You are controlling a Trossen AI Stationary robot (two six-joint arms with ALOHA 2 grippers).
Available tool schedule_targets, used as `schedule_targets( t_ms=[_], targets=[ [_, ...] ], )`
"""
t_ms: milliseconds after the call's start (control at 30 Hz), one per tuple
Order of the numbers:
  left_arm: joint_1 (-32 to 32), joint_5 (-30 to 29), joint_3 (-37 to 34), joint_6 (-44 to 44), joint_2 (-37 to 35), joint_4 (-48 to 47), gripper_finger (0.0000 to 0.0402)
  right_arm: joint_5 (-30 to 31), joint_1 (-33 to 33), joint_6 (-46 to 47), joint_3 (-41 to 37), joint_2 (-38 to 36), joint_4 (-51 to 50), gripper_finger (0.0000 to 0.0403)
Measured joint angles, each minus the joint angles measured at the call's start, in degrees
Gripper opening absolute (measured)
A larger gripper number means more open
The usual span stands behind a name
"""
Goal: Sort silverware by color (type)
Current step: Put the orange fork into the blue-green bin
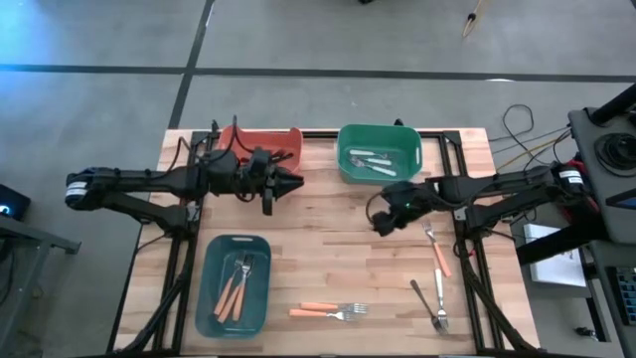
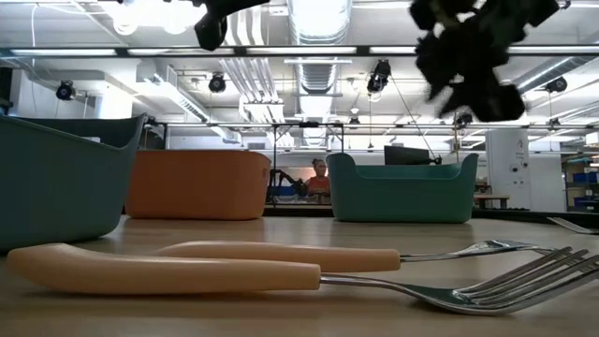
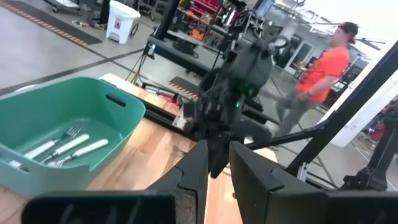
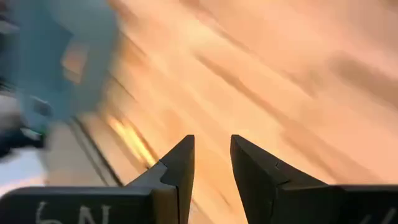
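Note:
Two orange-handled forks [image 1: 328,311] [image 2: 234,267] lie flat near the table's front edge. An orange-handled utensil [image 1: 438,254] and an all-metal one [image 1: 429,301] lie at the right. The teal bin [image 1: 209,298] holds orange-handled forks [image 1: 236,283]. The green bin [image 1: 348,139] [image 3: 124,106] holds white-handled utensils [image 1: 373,159] [image 3: 62,149]. My left gripper [image 1: 296,183] [image 3: 217,152] hovers level beside the red bin [image 1: 260,142], fingers slightly apart and empty. My right gripper [image 1: 381,224] [image 4: 212,146] hangs slanting down over bare wood at mid-table, open and empty.
The three bins stand at the far left, far middle and near left. Bare wood [image 1: 328,249] lies between them. Cables and equipment [image 1: 606,149] sit off the right edge. A person in an orange shirt [image 3: 323,68] walks in the room beyond the table.

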Motion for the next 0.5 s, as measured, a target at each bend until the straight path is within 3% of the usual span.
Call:
schedule_targets(
  t_ms=[133, 300, 500],
  targets=[
    [0.0, 0.0, 0.8, 0.8, 0.8, 0.0, 0.0050, -0.6, 2.7, -1.6, 6.7, 2.0, -9.8, 0.0095],
    [0.0, 0.0, 1.7, 1.3, 2.1, 0.2, 0.0050, 5.0, 4.0, -5.6, 18.5, 8.1, -14.6, 0.0095],
    [0.0, 0.0, 3.7, 1.3, 3.4, 0.2, 0.0050, 10.0, 3.1, -8.1, 31.7, 18.9, -45.0, 0.0095]
  ],
)
